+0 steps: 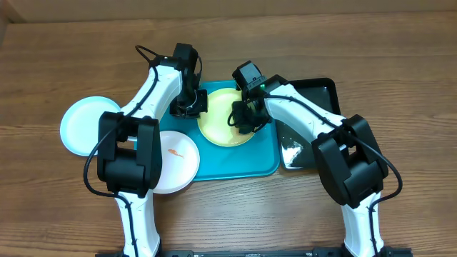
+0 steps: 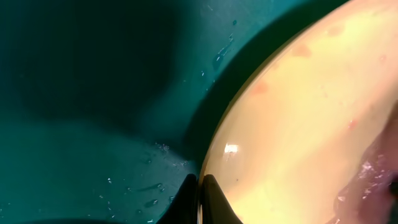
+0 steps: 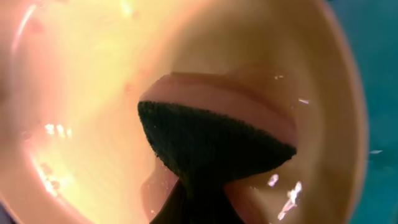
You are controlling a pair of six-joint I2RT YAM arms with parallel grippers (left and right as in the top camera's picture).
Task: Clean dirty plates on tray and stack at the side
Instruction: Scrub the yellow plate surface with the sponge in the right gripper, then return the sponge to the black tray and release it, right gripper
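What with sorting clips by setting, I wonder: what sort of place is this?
Probably a robotics lab bench staging dishwashing, not a real kitchen: a plain wooden table, a turquoise tray, and the right tool holding a sponge against the yellow-green plate.

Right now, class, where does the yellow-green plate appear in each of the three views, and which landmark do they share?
Overhead: yellow-green plate at centre, on the turquoise tray.
Left wrist: plate fills the right half, rim pinched by the left hand.
Right wrist: plate fills most of the frame, behind the sponge.
Shared landmark: the turquoise tray, beside the plate in all three.
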